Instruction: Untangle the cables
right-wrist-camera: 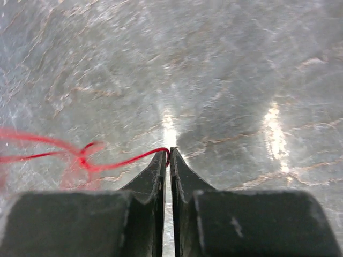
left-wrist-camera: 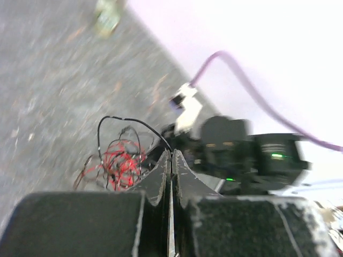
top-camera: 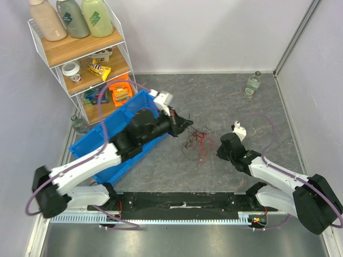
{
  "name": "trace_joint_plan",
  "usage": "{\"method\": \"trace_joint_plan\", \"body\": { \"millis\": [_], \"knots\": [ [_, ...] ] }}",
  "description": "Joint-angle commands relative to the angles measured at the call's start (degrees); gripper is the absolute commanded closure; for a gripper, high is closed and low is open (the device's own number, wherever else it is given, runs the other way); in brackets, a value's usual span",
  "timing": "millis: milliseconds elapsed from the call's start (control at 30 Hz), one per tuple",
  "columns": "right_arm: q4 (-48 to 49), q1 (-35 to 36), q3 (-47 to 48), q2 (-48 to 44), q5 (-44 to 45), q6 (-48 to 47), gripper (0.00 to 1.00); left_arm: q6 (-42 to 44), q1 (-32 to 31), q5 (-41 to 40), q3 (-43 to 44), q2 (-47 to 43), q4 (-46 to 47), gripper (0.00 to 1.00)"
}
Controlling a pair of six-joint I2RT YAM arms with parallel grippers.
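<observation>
Cables (top-camera: 198,140) | L pincer (left-wrist-camera: 171,153) nips black | R pincer (right-wrist-camera: 169,153) nips red | wrist cams only

no text, label or number is legible anywhere.

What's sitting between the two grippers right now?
Only the cables, a red-and-black tangle, lie between the left gripper and the right gripper; the top view shows it.
</observation>
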Motion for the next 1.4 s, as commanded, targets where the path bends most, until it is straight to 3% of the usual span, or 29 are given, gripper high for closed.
{"method": "trace_joint_plan", "body": {
  "millis": [0, 167, 200, 300, 400, 500, 667, 733, 867, 967, 1067, 1133, 1200, 1233, 1300, 1367],
  "knots": [
    [-0.1, -2.9, -3.8, -4.3, 4.3, 6.8, 0.92, 8.0, 0.0, 9.0, -2.5, -13.3, 11.0, 0.98],
    [-2.2, -7.2, -4.8, -10.3, 4.4, 7.6, 0.97, 9.6, -0.1, 9.7, 0.7, -20.4, 9.9, 0.98],
    [-1.7, -7.3, -3.8, -11.5, 2.5, 4.0, 0.93, 9.2, 0.0, 9.3, 1.4, -20.3, 9.2, 0.98],
    [0.3, -7.3, 1.5, -13.1, -8.0, -10.1, 0.66, 5.3, -0.1, 5.5, 4.1, -17.6, 3.1, 0.98],
    [-7.2, -7.4, 8.4, -14.5, -9.6, -16.6, 0.5, 4.6, 0.0, 2.8, 4.2, -13.9, -0.4, 0.98],
    [-10.6, -7.3, 14.4, -16.0, -17.5, -21.6, 0.34, 4.8, 0.1, 1.8, 3.7, -11.0, -1.0, 0.98],
    [-5.8, -6.2, 19.1, -15.6, -43.9, -25.3, 0.15, 3.8, 0.0, 3.8, 2.9, -8.6, 0.1, 0.98],
    [-2.3, -3.3, 17.9, -14.6, -47.0, -24.7, 0.13, 3.2, 0.0, 4.4, 2.2, -8.9, 0.5, 0.98],
    [0.6, 4.0, 15.4, -12.6, -39.1, -25.2, 0.15, 3.5, -0.1, 5.2, 1.6, -9.6, -0.1, 0.98],
    [0.6, 4.5, 15.1, -11.1, -35.0, -27.0, 0.22, 3.0, 0.1, 5.9, 1.5, -10.6, -1.2, 0.98],
    [-0.4, 4.5, 15.7, -9.6, -29.1, -27.7, 0.42, 2.3, 0.1, 7.0, 1.1, -11.9, -1.5, 0.98],
    [-0.7, 4.5, 15.2, -8.8, -23.4, -25.5, 0.63, 1.7, 0.0, 8.4, 0.5, -13.2, -0.9, 0.99],
    [1.1, 4.5, 13.3, -8.5, -19.9, -21.9, 0.92, 1.6, 0.0, 11.2, -0.6, -14.6, 1.3, 0.98],
    [2.2, 4.5, 12.4, -8.5, -18.5, -19.2, 1.0, 1.8, 0.0, 12.1, -0.6, -15.2, 1.9, 0.98],
    [2.0, 4.5, 10.2, -9.5, -11.7, -14.3, 1.0, 3.4, 0.1, 13.4, 0.6, -16.7, 0.6, 0.98],
    [-3.4, 4.5, 9.2, -10.7, 1.7, -7.9, 1.0, 6.3, 0.0, 13.4, 2.8, -19.4, -1.9, 0.98]
  ]
}}
